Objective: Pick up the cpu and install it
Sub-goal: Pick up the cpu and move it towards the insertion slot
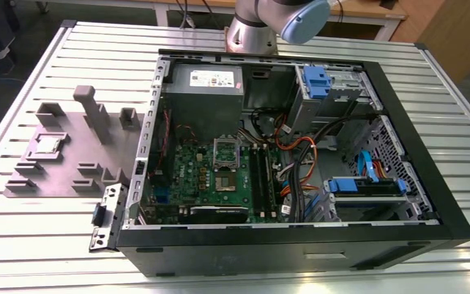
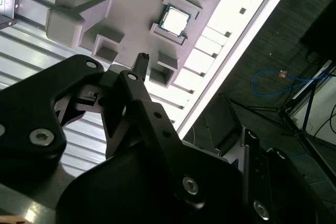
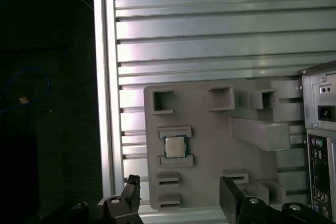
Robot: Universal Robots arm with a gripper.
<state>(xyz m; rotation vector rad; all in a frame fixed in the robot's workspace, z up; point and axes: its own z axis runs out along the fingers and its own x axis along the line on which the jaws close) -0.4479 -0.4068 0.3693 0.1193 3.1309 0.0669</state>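
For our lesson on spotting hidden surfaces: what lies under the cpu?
The cpu rests in a raised seat on the grey fixture plate, which lies on the slatted metal table. The seat's floor beneath the chip is covered.

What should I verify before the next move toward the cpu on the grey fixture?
1. The cpu sits flat in its recess on the grey fixture: ok.
2. The gripper is open, with nothing between its fingers: ok.
3. The gripper is in contact with the cpu: not ok, clearly apart from it.
4. The computer case has its side open and the motherboard exposed: ok.
5. The socket frame is lifted and the socket empty: ok.
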